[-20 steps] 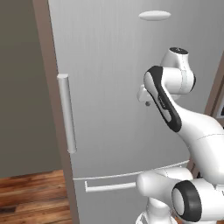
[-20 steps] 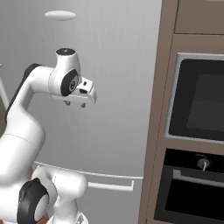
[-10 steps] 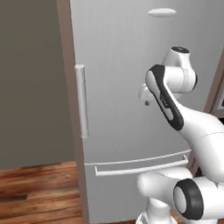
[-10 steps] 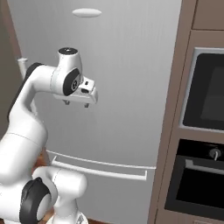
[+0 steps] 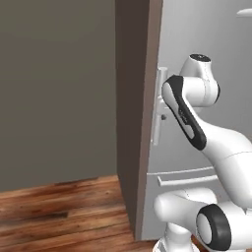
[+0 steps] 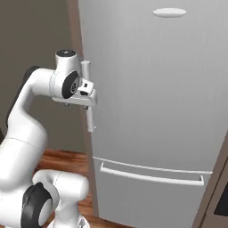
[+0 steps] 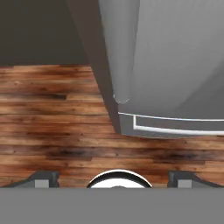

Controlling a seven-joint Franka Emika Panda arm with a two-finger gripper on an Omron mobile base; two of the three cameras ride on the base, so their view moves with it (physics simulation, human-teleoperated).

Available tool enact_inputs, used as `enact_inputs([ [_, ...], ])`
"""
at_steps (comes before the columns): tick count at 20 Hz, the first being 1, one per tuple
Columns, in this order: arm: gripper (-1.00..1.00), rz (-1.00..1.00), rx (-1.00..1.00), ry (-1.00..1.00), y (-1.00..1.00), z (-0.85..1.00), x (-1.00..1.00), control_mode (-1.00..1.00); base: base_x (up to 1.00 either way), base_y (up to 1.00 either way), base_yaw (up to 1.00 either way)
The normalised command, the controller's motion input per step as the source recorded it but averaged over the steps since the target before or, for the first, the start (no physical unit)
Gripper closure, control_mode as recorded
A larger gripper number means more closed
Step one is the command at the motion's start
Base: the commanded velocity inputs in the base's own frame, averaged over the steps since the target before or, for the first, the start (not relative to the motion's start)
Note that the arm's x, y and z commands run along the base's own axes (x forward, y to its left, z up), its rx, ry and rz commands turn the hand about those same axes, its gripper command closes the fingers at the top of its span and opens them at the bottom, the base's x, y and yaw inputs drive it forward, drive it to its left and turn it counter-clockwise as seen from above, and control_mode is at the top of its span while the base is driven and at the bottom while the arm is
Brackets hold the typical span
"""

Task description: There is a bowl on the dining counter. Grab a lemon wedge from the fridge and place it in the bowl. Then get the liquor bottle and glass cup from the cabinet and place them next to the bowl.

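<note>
Simulated kitchen corner: dull grey-brown wall, warm wooden plank floor (image 7: pixel 52 127), tall silver-grey fridge (image 6: pixel 151 89) set against a brown side panel (image 5: pixel 140 123).

Claw (image 7: pixel 114 177) spread wide, nothing between the fingers (image 7: pixel 43 178); dark tips far apart at the lower corners of the hand view, floorboards and my round white base in the gap. Gripping nothing.

Straight ahead of the claw in the hand view: vertical bar handle (image 7: pixel 119 48) of the fridge door, its rounded end hanging just above the seam to the lower drawer. Clear space between handle and fingertips, no contact visible. Beyond the handle, flat grey door face; below its end, the drawer's upper edge with a pale rim.

From the right base view: hand (image 6: pixel 80 95) held level with the handle (image 6: pixel 87 95), just beside it, overlapping it in the picture; touching or apart not clear from this angle. Lower drawer (image 6: pixel 151 196) with a long horizontal pull (image 6: pixel 151 176) well below the claw. Oval badge (image 6: pixel 168 12) high on the door, far above and to the side of the claw.

From the left base view: white arm (image 5: pixel 197 123) bent in front of the door, handle (image 5: pixel 157 106) just past the elbow link, door shut flush against the brown panel.
</note>
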Motion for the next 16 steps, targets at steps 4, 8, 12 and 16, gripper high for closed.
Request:
enact_inputs([
  [4, -1.00, 0.00, 0.00, 0.00, 0.00, 0.00, 0.00, 1.00, -0.09, 0.76, -0.40],
  [8, -1.00, 0.00, 0.00, 0.00, 0.00, 0.00, 0.00, 1.00, -0.02, 0.55, -0.48],
  [12, -1.00, 0.00, 0.00, 0.00, 0.00, 0.00, 0.00, 1.00, 0.00, 0.47, -0.46],
  [16, -1.00, 0.00, 0.00, 0.00, 0.00, 0.00, 0.00, 1.00, 0.09, 0.30, -0.41],
])
